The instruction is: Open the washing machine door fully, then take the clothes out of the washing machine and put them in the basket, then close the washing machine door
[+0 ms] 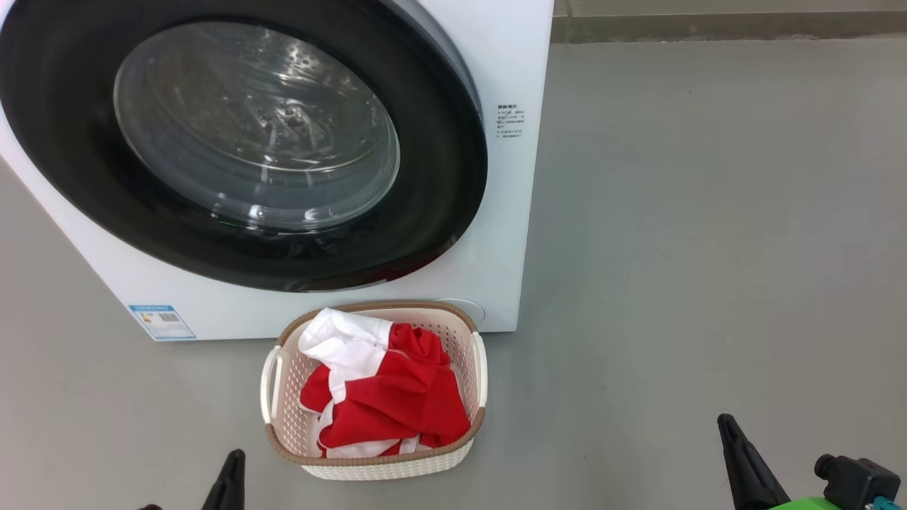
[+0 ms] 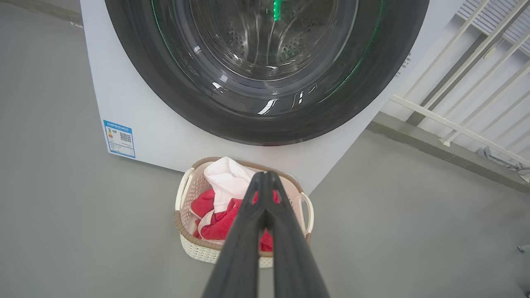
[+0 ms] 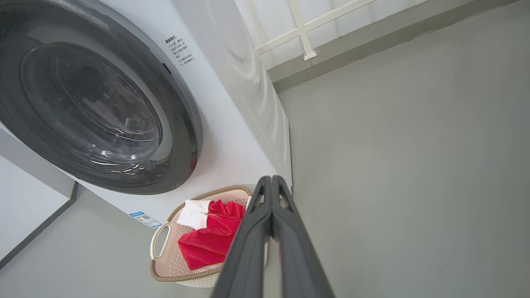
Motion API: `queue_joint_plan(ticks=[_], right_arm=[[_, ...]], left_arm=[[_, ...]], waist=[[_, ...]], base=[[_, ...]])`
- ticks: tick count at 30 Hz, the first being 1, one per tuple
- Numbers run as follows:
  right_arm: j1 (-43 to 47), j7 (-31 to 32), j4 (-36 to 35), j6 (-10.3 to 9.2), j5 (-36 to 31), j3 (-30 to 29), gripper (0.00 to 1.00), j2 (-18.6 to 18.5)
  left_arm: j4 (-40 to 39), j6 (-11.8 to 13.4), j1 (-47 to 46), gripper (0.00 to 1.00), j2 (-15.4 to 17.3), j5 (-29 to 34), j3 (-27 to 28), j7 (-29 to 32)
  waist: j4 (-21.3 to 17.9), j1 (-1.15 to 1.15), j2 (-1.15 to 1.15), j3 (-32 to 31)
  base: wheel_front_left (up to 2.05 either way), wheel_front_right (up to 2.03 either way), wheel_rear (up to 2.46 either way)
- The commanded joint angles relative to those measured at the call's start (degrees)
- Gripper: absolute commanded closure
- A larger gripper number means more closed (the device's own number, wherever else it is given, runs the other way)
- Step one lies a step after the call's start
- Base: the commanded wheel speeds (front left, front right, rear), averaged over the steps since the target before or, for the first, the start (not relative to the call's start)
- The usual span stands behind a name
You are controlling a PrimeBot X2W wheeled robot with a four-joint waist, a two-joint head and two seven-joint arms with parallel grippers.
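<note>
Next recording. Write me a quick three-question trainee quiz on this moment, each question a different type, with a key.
1. True or false: the washing machine door is shut.
2. Where do the red and white clothes lie? A: in the drum. B: in the basket. C: loose on the floor.
3. Fill in the missing word: the left hand and the right hand each have their two fingers pressed ____, with nothing between them.

Key: 1 true; 2 B; 3 together.
</note>
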Motion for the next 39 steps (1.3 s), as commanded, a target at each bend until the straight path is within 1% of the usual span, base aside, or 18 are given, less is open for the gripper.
queue_joint_plan(ticks=[1, 39], right_arm=[[-1.6, 0.3, -1.5, -0.01, 1.4, -0.5, 1.00, -0.6], [-5.4, 6.8, -2.2, -0.02, 22.0, -2.6, 1.00, -0.2]], left_arm=[[-1.5, -0.1, -1.3, 1.00, 0.5, -1.7, 0.8, 0.3], [-2.3, -0.2, -4.0, 1.00, -0.3, -24.5, 3.0, 6.8]], waist=[[0.0, -0.01, 0.00, 0.0], [-0.7, -0.01, 0.00, -0.4]], base=[[0.00, 0.00, 0.00], [0.00, 0.00, 0.00]])
